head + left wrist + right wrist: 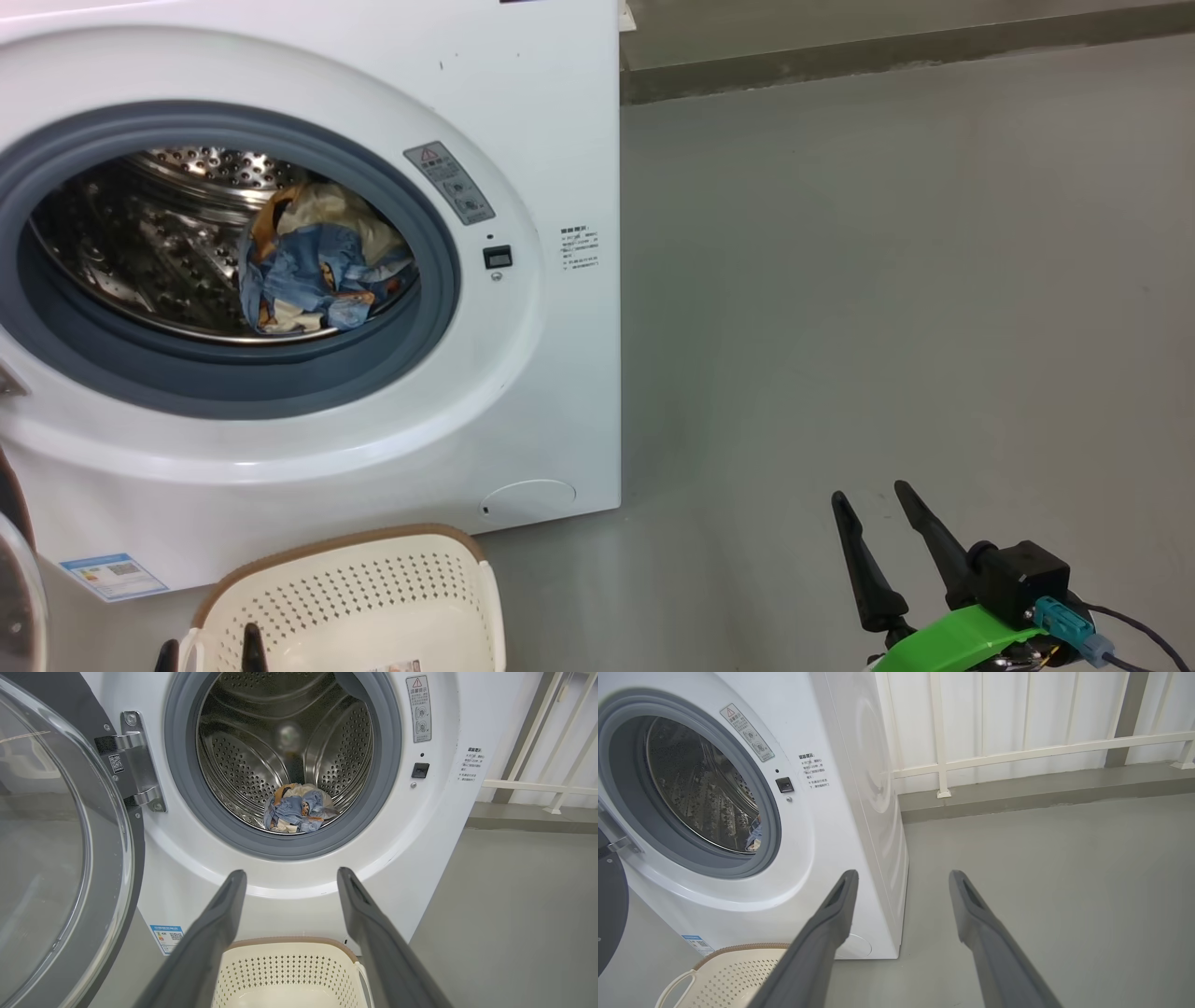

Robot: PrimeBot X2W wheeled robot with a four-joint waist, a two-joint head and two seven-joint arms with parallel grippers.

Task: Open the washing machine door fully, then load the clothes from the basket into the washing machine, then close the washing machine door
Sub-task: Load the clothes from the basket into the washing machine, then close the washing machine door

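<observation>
– Clothes [296,812], the crumpled bundle of light blue printed fabric with a cream piece: where do they lie, working outward from the end effectors?
– Start with the left end effector [290,873]. Its two long dark fingers [210,938] stand wide apart with nothing between them. They point at the front of the big white front-loading washing machine [541,140], just under its round opening.
– And beneath them?
– The small cream-white perforated plastic basket with a brown woven-look rim [289,941] sits on the floor right below, close against the machine's front; I cannot tell whether they touch. In the head view the fingertips show over the basket's near left corner.
– The right arm?
– The right end effector [872,495] is spread open too and holds nothing. It hangs over the grey floor [887,280], right of the machine and well apart from it, fingers leaning slightly left, with a green bracket [952,639] at the wrist.
– So, the clothes?
– Inside the steel perforated drum [243,765], heaped at its bottom towards the right, behind the grey-blue rubber gasket [233,383].
– The door?
– The large round washing machine door with its clear glass bowl [46,849] is swung open to the left on a metal hinge [135,765], beside the left end effector.
</observation>
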